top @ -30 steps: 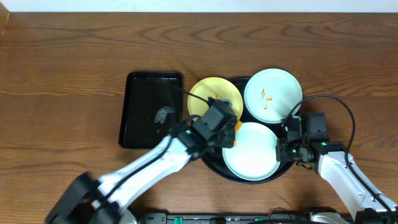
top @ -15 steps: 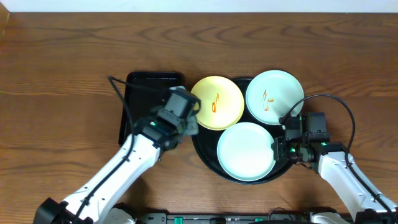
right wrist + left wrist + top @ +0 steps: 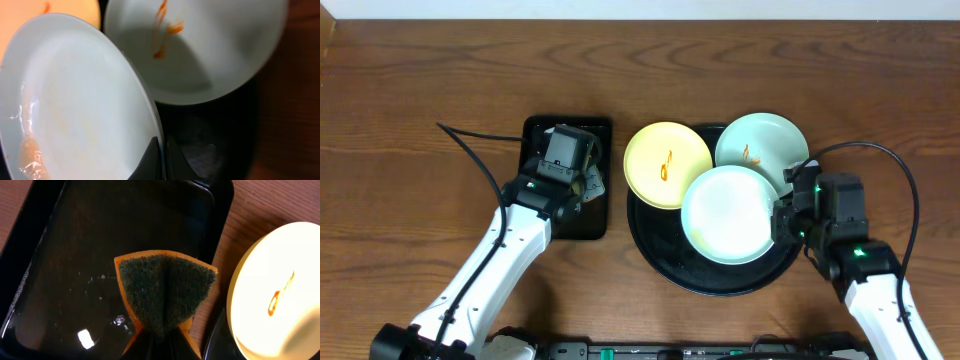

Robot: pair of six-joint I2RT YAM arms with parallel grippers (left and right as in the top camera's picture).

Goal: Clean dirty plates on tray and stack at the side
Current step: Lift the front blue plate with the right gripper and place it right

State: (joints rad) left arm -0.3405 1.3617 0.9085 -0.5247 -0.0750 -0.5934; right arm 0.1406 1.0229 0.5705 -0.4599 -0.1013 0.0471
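The left gripper (image 3: pixel 159 339) is pinched shut on the near end of a sponge (image 3: pixel 167 287), orange with a dark green scouring face, which folds into a crease where the fingers squeeze it. The sponge hangs over the right half of the rectangular black tray (image 3: pixel 60 240). The right gripper (image 3: pixel 163 152) is clamped on the right rim of a clean mint-blue plate (image 3: pixel 80 100), one finger on each side of the rim. That plate is tilted and lifted above the others, and a wet sheen shows near one edge.

The rectangular tray on the left holds a thin film of water with a few bubbles. Just to its right sits the round black tray (image 3: pixel 720 278). A yellow plate (image 3: pixel 655 160) with an orange sauce mark lies at its far left, its edge reaching the tray's rim. A second mint-blue plate (image 3: pixel 210 60) with orange squiggles lies at the far right. Seen from overhead, the held plate overlaps both.

The left arm reaches from the near left edge up to the rectangular tray. The right arm comes in from the near right, its wrist level with the round tray's right rim.
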